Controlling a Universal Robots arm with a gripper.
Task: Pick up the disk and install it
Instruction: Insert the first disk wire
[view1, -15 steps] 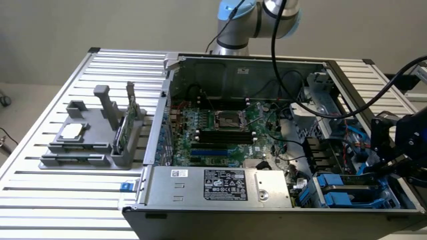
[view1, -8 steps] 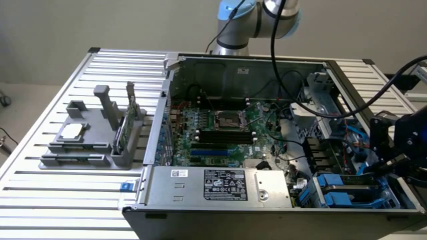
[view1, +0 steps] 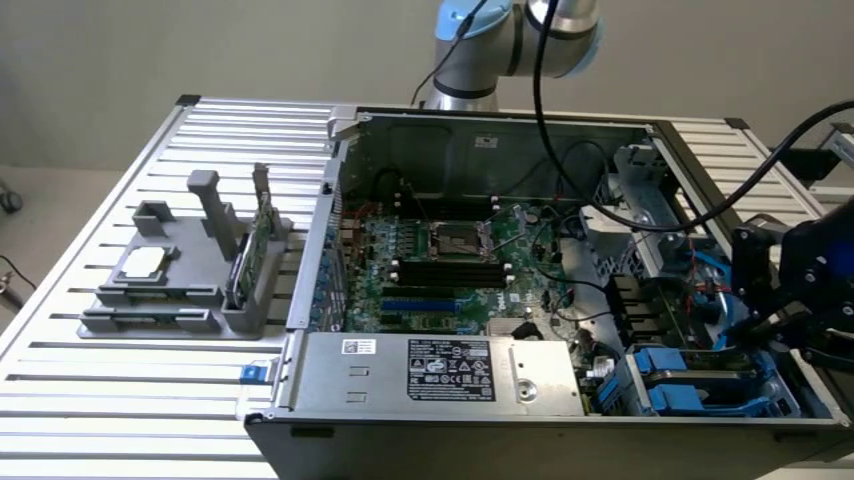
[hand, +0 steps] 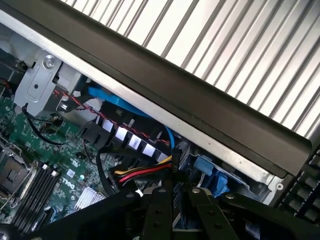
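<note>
- Wrist view: white "DELL" is printed on the green motherboard (hand: 70, 175).
- Exterior view: the power supply (view1: 441, 372) has a black-and-white label, print too small to read.
- Disk (view1: 694, 378): grey metal in a blue carrier, lying flat in the computer case (view1: 481, 130) bay, at the worktop (view1: 134, 400) corner nearest the camera on the exterior view's right.
- Claw (hand: 172, 200): close over that bay. Cannot tell whether it is open or closed.

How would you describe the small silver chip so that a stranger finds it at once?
Start at the open computer case on the slatted table; at the exterior view's left stands a grey holder. The chip lies flat on it. Unlike the green card upright beside it, it is square and silvery.
</note>
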